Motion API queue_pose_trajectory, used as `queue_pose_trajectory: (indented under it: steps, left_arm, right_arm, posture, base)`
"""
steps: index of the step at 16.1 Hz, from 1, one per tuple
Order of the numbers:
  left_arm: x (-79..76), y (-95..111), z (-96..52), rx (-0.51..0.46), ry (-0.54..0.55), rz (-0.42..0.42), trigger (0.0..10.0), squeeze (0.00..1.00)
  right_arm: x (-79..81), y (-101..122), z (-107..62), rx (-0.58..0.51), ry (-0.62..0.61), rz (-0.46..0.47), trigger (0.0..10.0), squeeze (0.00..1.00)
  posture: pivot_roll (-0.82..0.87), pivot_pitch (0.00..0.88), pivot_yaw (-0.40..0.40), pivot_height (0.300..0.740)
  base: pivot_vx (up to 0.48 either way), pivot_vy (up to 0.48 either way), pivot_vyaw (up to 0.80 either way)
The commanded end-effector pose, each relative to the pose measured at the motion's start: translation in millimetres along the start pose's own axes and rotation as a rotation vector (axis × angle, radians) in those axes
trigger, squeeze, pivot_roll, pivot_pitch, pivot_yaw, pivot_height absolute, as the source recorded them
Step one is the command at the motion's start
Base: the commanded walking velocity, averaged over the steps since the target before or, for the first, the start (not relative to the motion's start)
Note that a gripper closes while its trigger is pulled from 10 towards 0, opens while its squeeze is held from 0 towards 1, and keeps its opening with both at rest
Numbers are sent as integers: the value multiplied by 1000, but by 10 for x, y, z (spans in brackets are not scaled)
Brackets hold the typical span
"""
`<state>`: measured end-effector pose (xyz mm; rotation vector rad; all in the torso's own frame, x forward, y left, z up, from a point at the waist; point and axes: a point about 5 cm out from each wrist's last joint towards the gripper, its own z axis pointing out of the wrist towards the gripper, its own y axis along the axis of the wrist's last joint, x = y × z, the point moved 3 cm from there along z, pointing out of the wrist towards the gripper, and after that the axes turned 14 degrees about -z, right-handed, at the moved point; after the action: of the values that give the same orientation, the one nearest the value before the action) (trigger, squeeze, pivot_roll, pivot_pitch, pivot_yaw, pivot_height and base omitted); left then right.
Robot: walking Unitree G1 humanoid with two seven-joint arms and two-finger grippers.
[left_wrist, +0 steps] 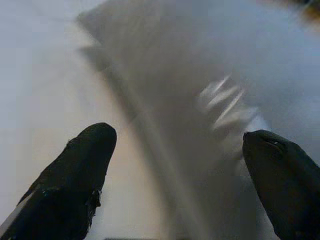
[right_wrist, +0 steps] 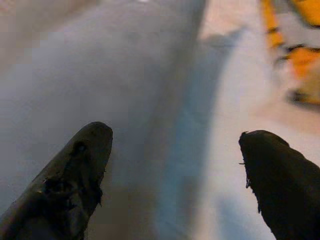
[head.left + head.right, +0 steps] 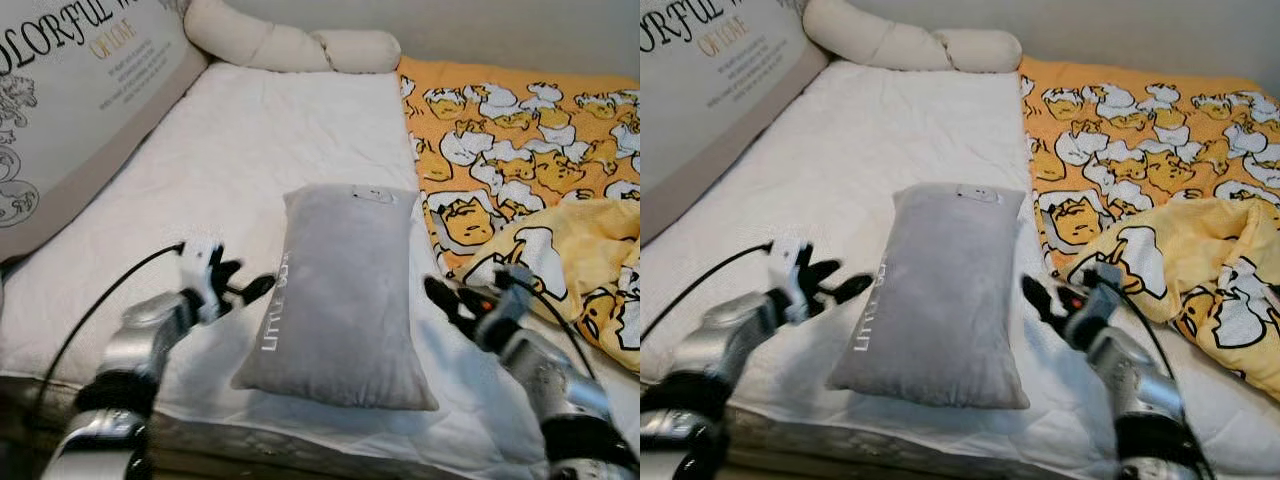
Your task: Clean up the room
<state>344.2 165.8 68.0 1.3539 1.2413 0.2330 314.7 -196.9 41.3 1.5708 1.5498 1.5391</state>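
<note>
Left eye view: bed w/ white mattress cover [image 3: 250,150], grey pillow [image 3: 340,300] lying flat near the front edge, long side running away from the robot.

Pillow: sits right between the two grippers, white lettering down the side facing the left one, small white tag at the far end. Near end stops just short of the mattress edge.

Left gripper [image 3: 248,285]: just beside the pillow's lettered side, tips nearly touching it, can't tell if there's actual contact. In left wrist view the fingers [image 1: 80,170] are spread wide apart, nothing between them but the pillow edge ahead, lettering blurry.

Right gripper [image 3: 445,300]: on the opposite side of the pillow, close to its edge. Right wrist view shows fingers [image 2: 75,170] well apart too, grey pillow ahead of one, white sheet ahead of the other.

Blanket: orange/yellow cartoon-print blanket [image 3: 520,170] beyond the right gripper, outboard of it, bunched up near that arm.

Beyond both: cream bolster [image 3: 290,45] at the far end of the bed.

Outboard of left gripper: padded side panel [image 3: 70,110] w/ printed text.
</note>
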Motion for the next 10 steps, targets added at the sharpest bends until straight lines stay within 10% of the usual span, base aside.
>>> queue_pose_trajectory:
  steps: [1, 5, 9, 10]
  left_arm:
    - [-117, -41, 61, -8, -101, -99, 10000, 1000]
    - [-281, -442, 194, 147, -187, -134, 10000, 1000]
    - [-265, -605, 262, 184, -141, -152, 10000, 933]
    - [-291, -619, 292, 188, -143, -148, 10000, 271]
  right_arm:
    - [87, -61, 40, -8, 60, 100, 10000, 1000]
    - [255, -248, 153, -3, 112, 255, 10000, 1000]
    - [358, -482, 269, 134, 109, 193, 10000, 1000]
    - [383, -518, 298, 164, 109, 167, 7216, 0]
  posture:
    - [-34, 0, 5, 740]
    - [-29, 0, 4, 740]
    - [-39, 0, 17, 740]
    - [-38, 0, 16, 740]
  base:
    - [0, 0, 0]
    - [0, 0, 0]
    - [0, 0, 0]
    - [0, 0, 0]
